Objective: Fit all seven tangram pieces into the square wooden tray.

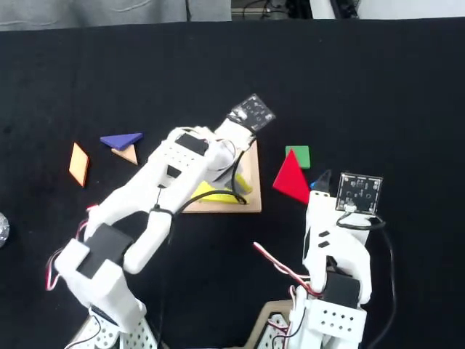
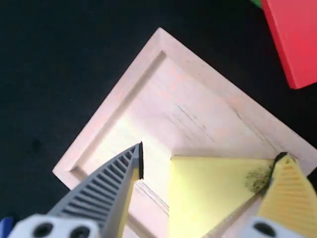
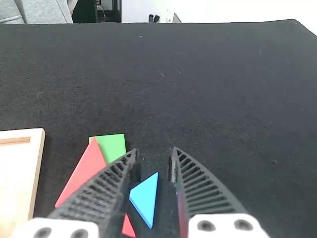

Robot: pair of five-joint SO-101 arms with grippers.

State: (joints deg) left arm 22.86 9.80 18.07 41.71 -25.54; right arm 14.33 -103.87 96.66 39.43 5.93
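High view: one yellow triangle [image 1: 211, 193] lies in the tray [image 1: 251, 190]; six pieces lie on the counter [image 1: 363, 87]: red triangle [image 1: 292, 178], green square [image 1: 298, 155], dark-blue triangle [image 1: 121, 139], tan triangle [image 1: 127, 154], orange parallelogram [image 1: 78, 164], light-blue triangle [image 3: 145, 197]. Left end effector [image 2: 210, 153] and right end effector [image 3: 153, 152]: both open.

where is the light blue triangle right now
In the right wrist view, the light blue triangle lies on the black table inside the open right tool, beside the red triangle, with the green square just beyond.

The left gripper [image 2: 210, 151] hangs with jaws spread above the square wooden tray [image 2: 113, 95]; a yellow triangle [image 2: 213, 193] lies inside the tray. A red piece [image 2: 292, 39] lies on the black table [image 2: 49, 49] just beside the tray.
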